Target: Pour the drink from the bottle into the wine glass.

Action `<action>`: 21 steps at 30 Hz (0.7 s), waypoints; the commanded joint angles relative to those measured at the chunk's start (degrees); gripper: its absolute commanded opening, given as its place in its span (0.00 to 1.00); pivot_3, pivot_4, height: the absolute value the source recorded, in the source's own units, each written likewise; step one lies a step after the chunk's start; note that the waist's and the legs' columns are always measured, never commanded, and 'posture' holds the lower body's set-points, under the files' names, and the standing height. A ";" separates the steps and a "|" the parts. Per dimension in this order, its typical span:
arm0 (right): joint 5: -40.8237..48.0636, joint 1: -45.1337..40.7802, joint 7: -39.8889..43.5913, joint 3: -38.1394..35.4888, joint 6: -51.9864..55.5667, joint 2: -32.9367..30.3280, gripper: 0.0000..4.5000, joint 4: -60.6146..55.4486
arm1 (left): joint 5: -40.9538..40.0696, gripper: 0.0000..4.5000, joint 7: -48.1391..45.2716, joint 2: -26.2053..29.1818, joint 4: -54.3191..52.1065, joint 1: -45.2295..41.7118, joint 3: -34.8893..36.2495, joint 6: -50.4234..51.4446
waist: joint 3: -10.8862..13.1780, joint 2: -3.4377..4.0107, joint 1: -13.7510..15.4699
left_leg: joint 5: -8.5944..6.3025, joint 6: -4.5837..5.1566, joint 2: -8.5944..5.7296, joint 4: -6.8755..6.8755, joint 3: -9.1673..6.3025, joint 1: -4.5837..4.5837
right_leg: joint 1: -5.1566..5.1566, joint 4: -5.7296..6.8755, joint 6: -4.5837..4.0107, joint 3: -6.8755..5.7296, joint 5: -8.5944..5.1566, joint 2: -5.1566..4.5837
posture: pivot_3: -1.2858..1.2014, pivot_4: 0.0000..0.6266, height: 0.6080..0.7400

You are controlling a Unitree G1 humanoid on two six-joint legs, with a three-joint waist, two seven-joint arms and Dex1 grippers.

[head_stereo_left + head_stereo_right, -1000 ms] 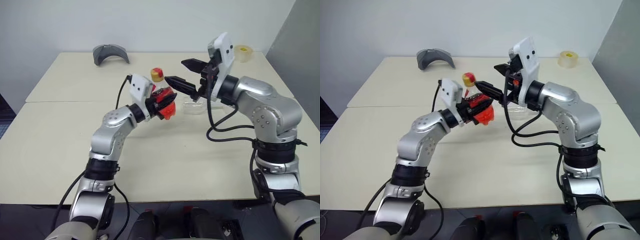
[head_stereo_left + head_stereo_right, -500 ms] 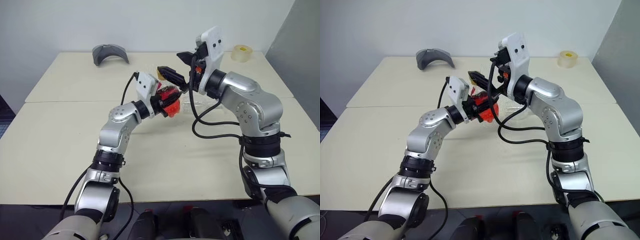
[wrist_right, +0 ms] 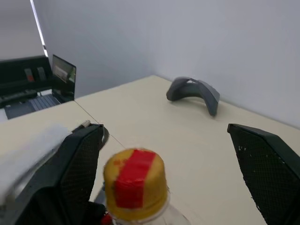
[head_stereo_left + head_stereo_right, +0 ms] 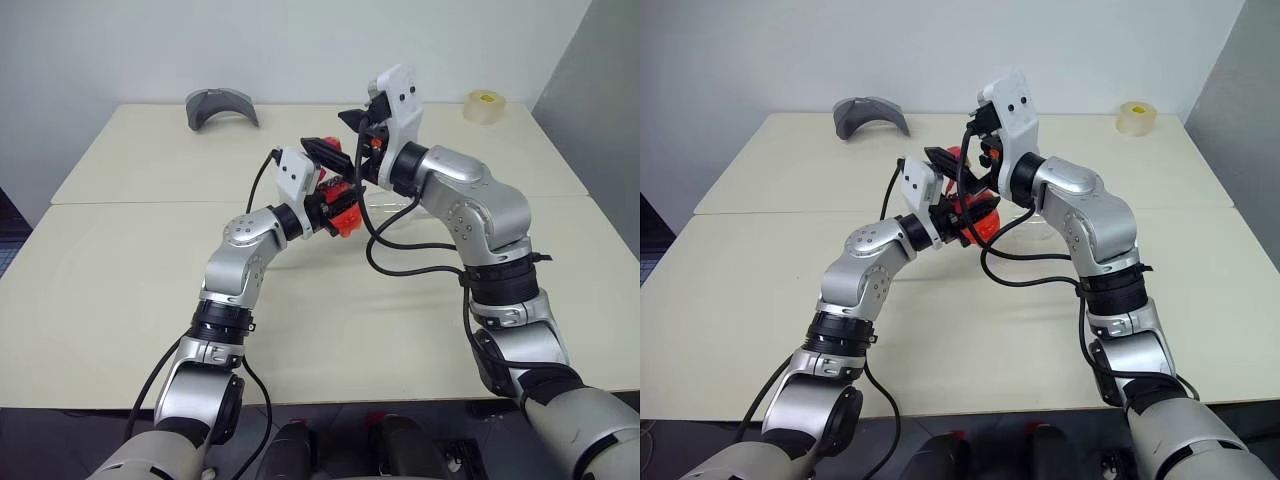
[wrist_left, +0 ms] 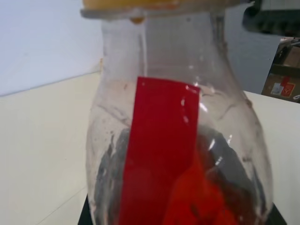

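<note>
Over the last sec our right gripper (image 3: 164,173) has swung in from the right side and is still moving in over the bottle (image 5: 178,140) — jaws wide, one black finger (image 3: 77,164) on each side of the yellow cap (image 3: 135,185), not yet touching it as far as the right wrist view shows. Our left gripper (image 4: 322,205) hasn't moved: jaws clamped tight on the bottle's body, holding it upright above the worktop (image 4: 120,260), near the middle of the head views.

The drink (image 5: 206,197) is all still in the bottle's lower part, bright red behind the red label strip. The cap is still on.

The wine glass (image 4: 392,208) is only partly visible — a clear shape just behind and to the right of the bottle, under our right forearm. We can't tell how it stands, or whether it's upright at all.

What this means, by our reading: we're at the uncapping step, pre-pour. The right hand is still finishing its approach to the cap; next it should need to close on it and twist while the left holds firm. No pouring possible until that's done, so the task looks early on.

A grey curved object (image 4: 220,107) and a tape roll (image 4: 484,105) sit well apart, at the far edge.
</note>
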 commanded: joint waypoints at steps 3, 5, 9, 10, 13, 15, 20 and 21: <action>-2.27 -2.43 0.44 0.18 -3.52 -0.67 1.00 0.72 | -0.32 0.28 -0.03 -0.06 -2.10 -2.48 1.01 -1.69 | 0.00 0.00 0.00 | 0.00 0.00 0.00 0.00 -0.01 0.01 | 0.00 0.00 0.00 0.00 0.00 0.00 | 0.52 0.24 1.00; -2.39 -2.18 0.61 -0.15 -3.31 -1.32 1.00 0.30 | -0.35 0.28 -0.11 0.09 -2.17 -2.51 1.10 -1.62 | 0.00 0.00 0.00 | 0.00 0.00 0.00 0.00 -0.01 0.01 | 0.00 0.00 0.00 0.00 0.00 0.00 | 0.52 0.24 1.00; -1.32 -0.43 1.21 -2.01 -0.33 -4.60 1.00 -3.45 | -0.60 0.28 -0.40 0.74 -3.01 -2.19 1.42 -0.99 | 0.00 0.00 0.01 | 0.00 0.00 0.00 0.00 -0.01 0.00 | 0.00 0.00 0.00 -0.01 0.00 0.00 | 0.52 0.24 1.00; -0.91 0.27 1.45 -2.59 0.69 -5.76 1.00 -4.74 | -0.70 0.28 -0.54 1.02 -3.39 -1.87 1.49 -0.72 | 0.00 0.00 0.02 | 0.00 0.00 0.00 0.00 -0.01 -0.01 | 0.00 -0.01 0.00 -0.01 0.00 0.00 | 0.52 0.24 1.00; 0.27 2.33 2.00 -4.18 3.40 -9.03 1.00 -8.01 | -0.93 0.28 -0.90 1.95 -4.41 -0.92 1.70 -0.11 | 0.00 0.00 0.03 | 0.00 0.01 0.00 0.00 -0.01 -0.02 | 0.00 -0.01 0.00 -0.01 0.00 0.00 | 0.52 0.24 1.00; 1.27 3.85 2.39 -5.06 5.00 -11.59 1.00 -10.12 | -1.10 0.28 -1.07 2.59 -4.97 -0.45 1.89 0.35 | 0.00 0.00 0.03 | -0.01 0.01 0.00 0.00 -0.02 -0.01 | 0.01 -0.01 0.00 -0.01 0.00 0.00 | 0.52 0.24 1.00; 2.71 6.80 3.11 -6.61 7.90 -17.02 1.00 -13.35 | -1.46 0.28 -1.13 3.49 -5.55 -0.39 2.11 1.17 | 0.00 0.00 0.23 | -0.01 0.02 -0.01 0.01 -0.01 -0.03 | 0.02 -0.03 0.00 -0.01 0.00 -0.02 | 0.52 0.24 1.00; 2.87 7.12 3.30 -6.74 8.23 -17.55 1.00 -13.67 | -1.46 0.28 -1.14 3.54 -5.58 -0.43 2.12 1.24 | 0.00 0.00 0.13 | -0.01 0.02 -0.01 0.00 -0.01 -0.03 | 0.02 -0.03 0.00 0.00 0.00 -0.01 | 0.52 0.24 1.00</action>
